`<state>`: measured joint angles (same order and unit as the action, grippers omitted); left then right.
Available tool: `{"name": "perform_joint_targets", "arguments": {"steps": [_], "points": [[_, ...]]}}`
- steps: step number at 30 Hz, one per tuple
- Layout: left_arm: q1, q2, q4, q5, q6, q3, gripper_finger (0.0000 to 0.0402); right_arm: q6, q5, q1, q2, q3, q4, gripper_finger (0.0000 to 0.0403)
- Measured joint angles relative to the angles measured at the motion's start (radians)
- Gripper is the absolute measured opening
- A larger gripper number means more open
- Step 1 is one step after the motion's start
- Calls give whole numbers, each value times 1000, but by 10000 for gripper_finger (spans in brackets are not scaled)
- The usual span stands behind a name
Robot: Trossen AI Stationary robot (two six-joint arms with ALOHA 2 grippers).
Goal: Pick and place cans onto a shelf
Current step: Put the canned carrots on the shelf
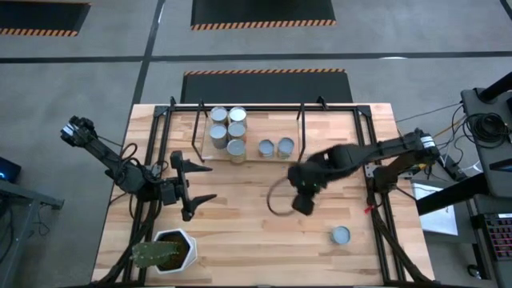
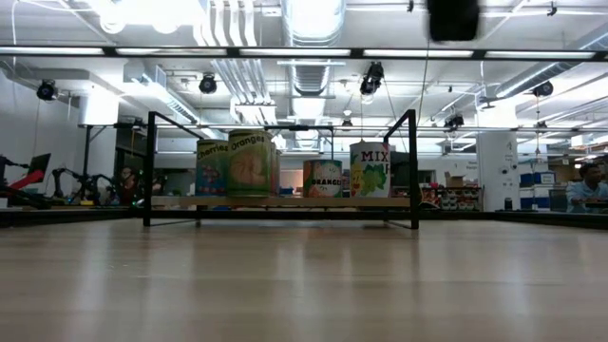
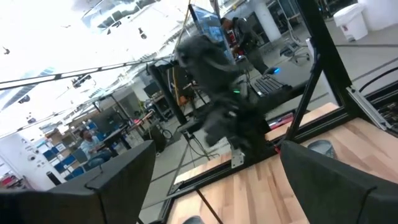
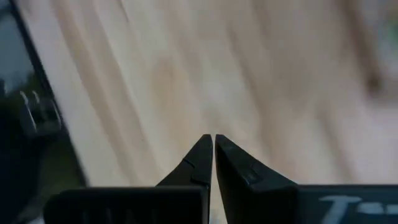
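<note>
Overhead and table-level views of a light wooden desk framed by black rods, with two dark arms reaching in from its sides. The shelf, a low pale board on thin black legs, stands along the far edge of the desk; seen level, it carries labelled cans side by side. From above, seven cans rest on the shelf: five clustered at its left part and two just beside them toward the middle. An eighth can stands alone on the bare desk, near the right front, well apart from the shelf. The right arm extends over the middle of the desk; its right pincer hangs above bare wood between the shelf and the lone can, its two fingers pressed together and pinching nothing, as the wrist view confirms. The left arm waits at the desk's left side, its left pincer spread wide and empty. A white hexagonal plant pot sits at the left front corner.
</note>
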<state>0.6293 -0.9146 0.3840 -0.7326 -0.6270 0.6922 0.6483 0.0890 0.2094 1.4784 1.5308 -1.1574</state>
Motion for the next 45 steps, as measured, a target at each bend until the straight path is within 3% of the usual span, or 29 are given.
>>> {"name": "perform_joint_targets", "arguments": {"steps": [6,10,17,22,34,38,45], "points": [[0,0,8,1,3,0,327,347,102,155,6,-142,-117,9],[0,0,13,1,7,0,327,522,170,260,-11,-279,-97,9],[0,0,18,1,-10,0,327,839,154,368,-92,-470,56,29],[0,0,24,1,-27,0,327,965,148,374,-164,-551,147,102],[0,0,25,1,-41,0,327,1104,179,429,-161,-599,235,357],[0,0,25,1,-41,0,327,1110,191,463,-116,-599,241,387],[0,0,27,1,-41,0,327,1081,199,473,-40,-603,245,389]]}}
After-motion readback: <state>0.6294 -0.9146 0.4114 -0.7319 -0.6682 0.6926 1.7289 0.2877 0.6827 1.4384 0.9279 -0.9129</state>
